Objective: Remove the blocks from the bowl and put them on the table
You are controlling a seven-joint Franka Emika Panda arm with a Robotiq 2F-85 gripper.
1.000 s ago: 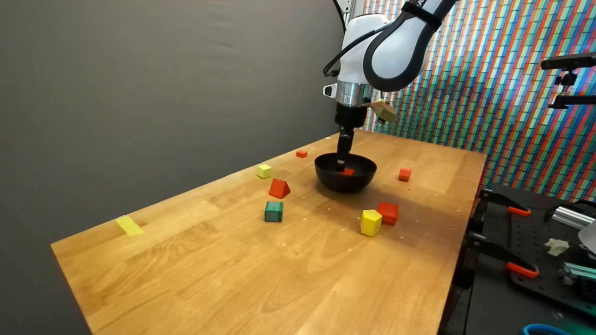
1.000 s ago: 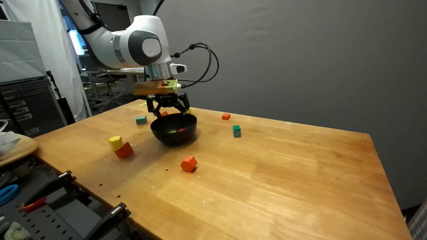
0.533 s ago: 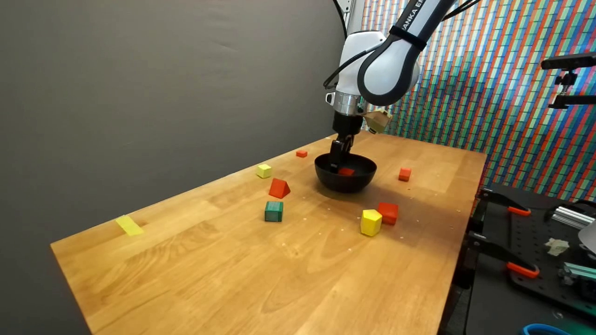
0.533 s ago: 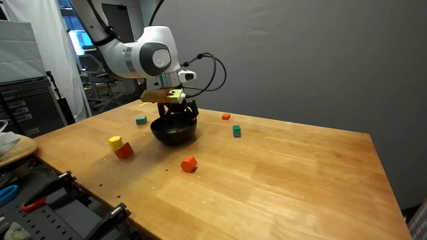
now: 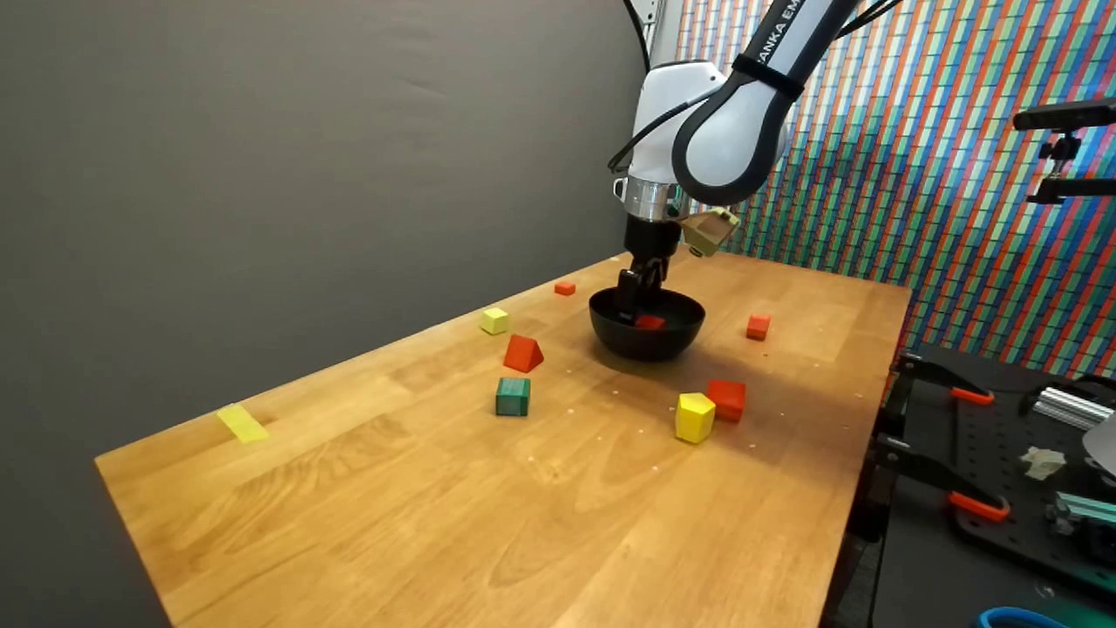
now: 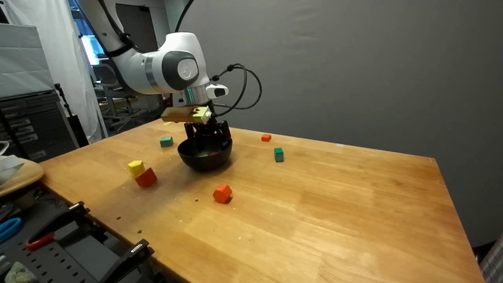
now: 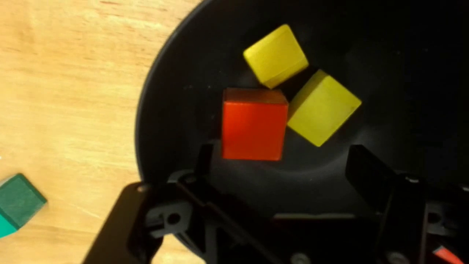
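Wrist view, and the gripper (image 7: 281,154) hangs tips-down inside the bowl (image 7: 172,80), jaws spread wide! In the bowl sits a red block (image 7: 253,131), one yellow block (image 7: 276,55) and another yellow block (image 7: 326,110) close beside it. On the table (image 7: 73,91) lies a green block (image 7: 22,201); farther out, in an exterior view, a five-sided yellow block (image 5: 695,418) stands beside another red block (image 5: 731,400).

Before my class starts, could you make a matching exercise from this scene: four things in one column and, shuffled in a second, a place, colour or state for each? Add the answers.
1. bowl
2. gripper
3. tape
4. table

A. flat and yellow
B. jaws open
C. light brown, beneath the bowl
D. black, blocks inside

Pairs: 1-D, 2-B, 3-A, 4-C
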